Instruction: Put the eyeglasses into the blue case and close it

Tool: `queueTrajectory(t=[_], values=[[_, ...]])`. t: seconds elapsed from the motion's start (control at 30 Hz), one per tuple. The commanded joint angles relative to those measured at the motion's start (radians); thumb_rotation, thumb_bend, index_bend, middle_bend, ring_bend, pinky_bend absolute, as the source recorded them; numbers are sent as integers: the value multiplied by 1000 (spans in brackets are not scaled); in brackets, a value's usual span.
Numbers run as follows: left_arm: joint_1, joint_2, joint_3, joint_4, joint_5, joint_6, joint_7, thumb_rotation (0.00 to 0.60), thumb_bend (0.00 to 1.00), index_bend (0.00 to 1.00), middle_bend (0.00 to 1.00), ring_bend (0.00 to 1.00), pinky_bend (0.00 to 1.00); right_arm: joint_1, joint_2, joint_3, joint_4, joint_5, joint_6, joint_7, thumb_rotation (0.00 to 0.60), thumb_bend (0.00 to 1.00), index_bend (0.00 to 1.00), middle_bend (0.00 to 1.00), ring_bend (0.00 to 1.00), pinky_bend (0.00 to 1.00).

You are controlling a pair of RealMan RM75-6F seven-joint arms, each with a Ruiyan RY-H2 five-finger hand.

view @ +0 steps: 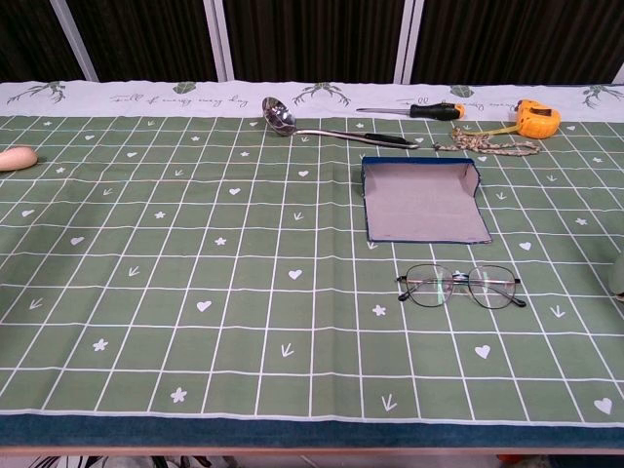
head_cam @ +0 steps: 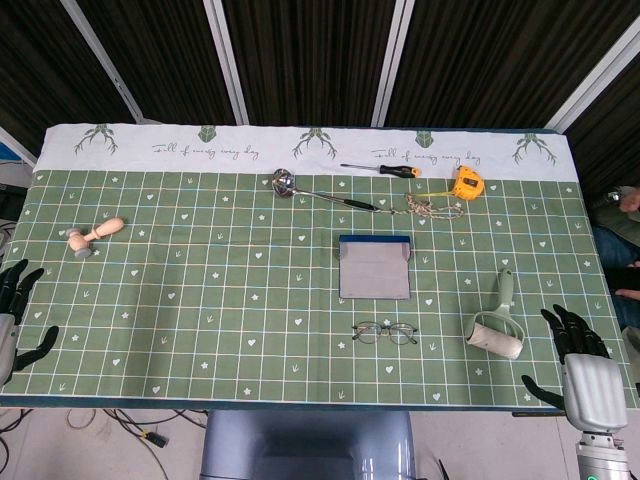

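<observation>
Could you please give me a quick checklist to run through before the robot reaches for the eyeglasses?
1. Blue case lies open, grey lining up: ok.
2. Eyeglasses lie free on the cloth, just in front of the case, apart from it: ok.
3. Right hand holds nothing, fingers apart: ok.
4. Left hand holds nothing, at the table's left edge: ok.
5. Lint roller lies between the right hand and the eyeglasses: not ok, mind it.
6. Eyeglass temples folded: cannot tell.
</observation>
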State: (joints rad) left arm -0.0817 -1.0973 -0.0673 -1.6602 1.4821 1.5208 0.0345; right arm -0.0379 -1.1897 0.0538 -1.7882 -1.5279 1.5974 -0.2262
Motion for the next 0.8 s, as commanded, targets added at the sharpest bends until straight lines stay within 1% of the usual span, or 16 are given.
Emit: queueTrajectory(t=[0.03, 0.43, 0.7, 0.8], values=[[0, 0, 0, 0, 2, 1, 3, 600, 311, 89, 0, 0, 0, 0, 1, 0, 0, -1, -1, 2, 600, 192, 139, 118, 132, 225], [1, 0, 1, -3, 5, 3, 2, 600, 311, 90, 0, 0, 0, -2, 6, -4, -7, -7, 2, 6, 600, 193, 140, 118, 132, 224], [0, 0, 0, -5, -2, -1, 4, 600, 311, 90, 0, 0, 0, 3, 5, 0, -2, 7, -11, 12, 600, 193, 141, 118, 132, 225], [0, 1, 0, -6, 0, 0, 7, 600, 310, 90, 0, 0, 0, 3, 6, -3, -5, 2, -12, 12, 600, 193, 162, 118, 132, 224]])
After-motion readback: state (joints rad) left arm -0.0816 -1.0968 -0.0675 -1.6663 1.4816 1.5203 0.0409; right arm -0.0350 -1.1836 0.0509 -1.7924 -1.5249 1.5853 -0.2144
